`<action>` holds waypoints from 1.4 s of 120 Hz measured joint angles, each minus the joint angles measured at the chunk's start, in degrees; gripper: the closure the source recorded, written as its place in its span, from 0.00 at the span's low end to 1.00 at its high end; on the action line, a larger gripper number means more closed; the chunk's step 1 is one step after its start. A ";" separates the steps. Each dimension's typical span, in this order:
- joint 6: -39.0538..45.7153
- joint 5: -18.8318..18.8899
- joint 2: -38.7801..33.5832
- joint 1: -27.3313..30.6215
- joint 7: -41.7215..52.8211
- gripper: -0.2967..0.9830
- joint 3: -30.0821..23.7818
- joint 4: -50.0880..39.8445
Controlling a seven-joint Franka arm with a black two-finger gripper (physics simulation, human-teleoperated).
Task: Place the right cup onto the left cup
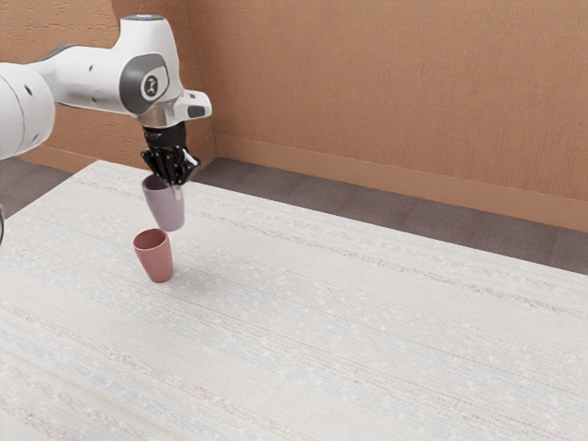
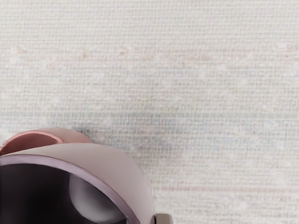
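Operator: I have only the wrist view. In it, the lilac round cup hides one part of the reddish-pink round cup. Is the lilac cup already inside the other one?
Observer: No. In the exterior view, the lilac round cup shows its outer wall down to the base, outside the reddish-pink round cup.

Operator: Thank you. And the reddish-pink cup, does it stand well, or is it lying?

Observer: It stands with its opening up and its narrower base on the pale, cloth-patterned table.

Operator: Good. At which part of the lilac cup is the black pincer?

Observer: The black pincer is at its top, by the rim.
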 joint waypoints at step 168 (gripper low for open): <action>2.58 -3.97 8.64 6.37 12.02 0.71 1.01 2.21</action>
